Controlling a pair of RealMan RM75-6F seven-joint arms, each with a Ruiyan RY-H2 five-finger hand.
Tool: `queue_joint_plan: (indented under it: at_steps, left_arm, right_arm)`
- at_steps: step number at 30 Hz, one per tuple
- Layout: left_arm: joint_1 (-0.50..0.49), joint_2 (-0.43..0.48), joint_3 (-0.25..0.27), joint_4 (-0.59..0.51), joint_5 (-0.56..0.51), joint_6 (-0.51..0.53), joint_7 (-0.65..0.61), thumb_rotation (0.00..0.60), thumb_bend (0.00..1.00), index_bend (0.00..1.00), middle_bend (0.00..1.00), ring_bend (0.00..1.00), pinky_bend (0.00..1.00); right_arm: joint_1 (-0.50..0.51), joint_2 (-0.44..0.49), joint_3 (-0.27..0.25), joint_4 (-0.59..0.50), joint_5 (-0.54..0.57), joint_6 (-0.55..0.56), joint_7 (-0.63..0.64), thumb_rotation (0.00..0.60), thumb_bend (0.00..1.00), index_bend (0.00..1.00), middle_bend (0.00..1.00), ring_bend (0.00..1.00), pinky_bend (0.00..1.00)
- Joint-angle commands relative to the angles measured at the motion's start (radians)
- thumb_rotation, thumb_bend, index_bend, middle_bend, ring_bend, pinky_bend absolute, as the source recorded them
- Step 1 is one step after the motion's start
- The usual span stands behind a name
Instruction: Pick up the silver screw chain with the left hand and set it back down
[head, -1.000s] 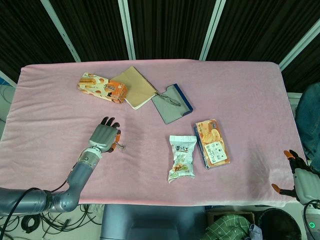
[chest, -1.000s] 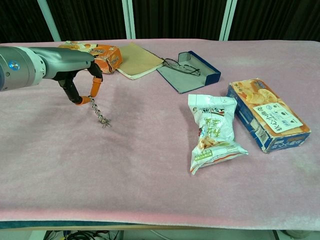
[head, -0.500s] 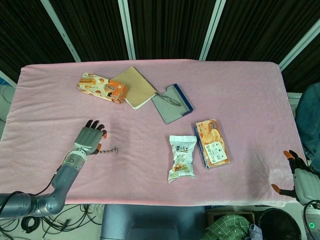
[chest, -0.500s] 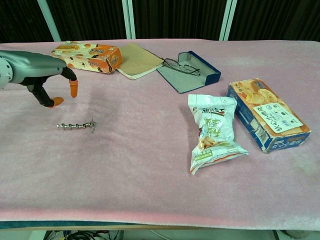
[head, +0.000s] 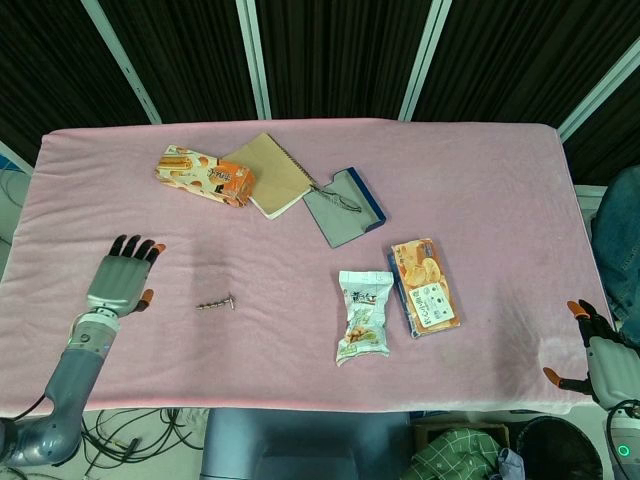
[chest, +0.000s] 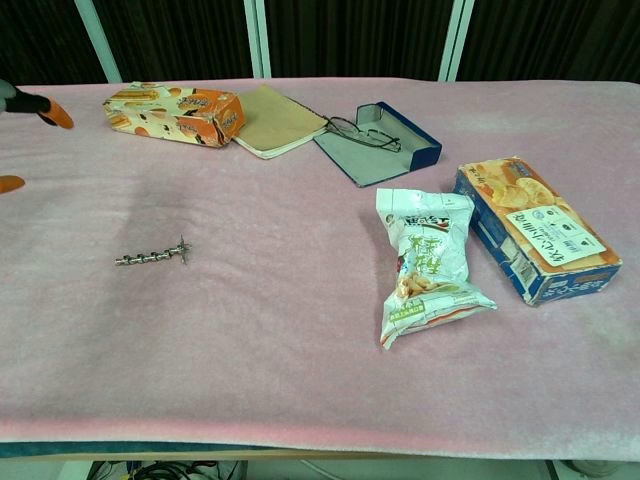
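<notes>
We see the chain lying flat on the pink worktop, stretched roughly left-right, nothing touching it. In the chest view it sits at, left of centre.

Left hand is well apart from the chain, out near the left edge, fingers spread and holding nothing. Chest view only catches its orange fingertips at the frame edge.

Right hand is at the far right corner, reaching in over the worktop edge, fingers apart, nothing in it.

Also on the worktop:
- snack box at the back left, touching a notebook
- open glasses case with glasses lying on it, just right of the notebook
- snack bag right of centre, with a chips box just beside it
</notes>
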Motion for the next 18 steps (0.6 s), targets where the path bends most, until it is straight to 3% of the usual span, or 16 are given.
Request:
queue_joint_plan:
  at_steps: [1,5,12,15,18]
  left_arm:
    - [0.202,0.064,0.07,0.028,0.256,0.197,-0.25,0.6,0.38,0.14,0.08,0.0,0.0]
    - [0.3,0.106,0.1,0.042,0.346,0.25,-0.435,0.6,0.38,0.13,0.07,0.0,0.0]
    - [0.466,0.091,0.138,0.217,0.549,0.372,-0.743,0.6,0.38,0.12,0.06,0.0,0.0]
    - [0.505,0.088,0.149,0.247,0.565,0.378,-0.786,0.6,0.38,0.11,0.06,0.0,0.0]
    - [0.525,0.111,0.153,0.237,0.568,0.371,-0.753,0.6,0.38,0.11,0.06,0.0,0.0]
  right_arm:
    - [-0.001,0.0,-0.002,0.0,-0.002,0.002,-0.005,0.6,0.09,0.0,0.0,0.06,0.18]
    - [-0.001,-0.001,-0.004,-0.001,-0.005,0.004,-0.015,0.6,0.09,0.0,0.0,0.06,0.18]
    - [-0.001,-0.005,-0.009,-0.002,-0.01,0.009,-0.037,0.6,0.09,0.0,0.0,0.06,0.18]
    - [-0.001,-0.006,-0.011,-0.004,-0.013,0.011,-0.047,0.6,0.09,0.0,0.0,0.06,0.18]
    - [0.0,-0.008,-0.013,-0.001,-0.023,0.017,-0.058,0.6,0.09,0.0,0.0,0.06,0.18]
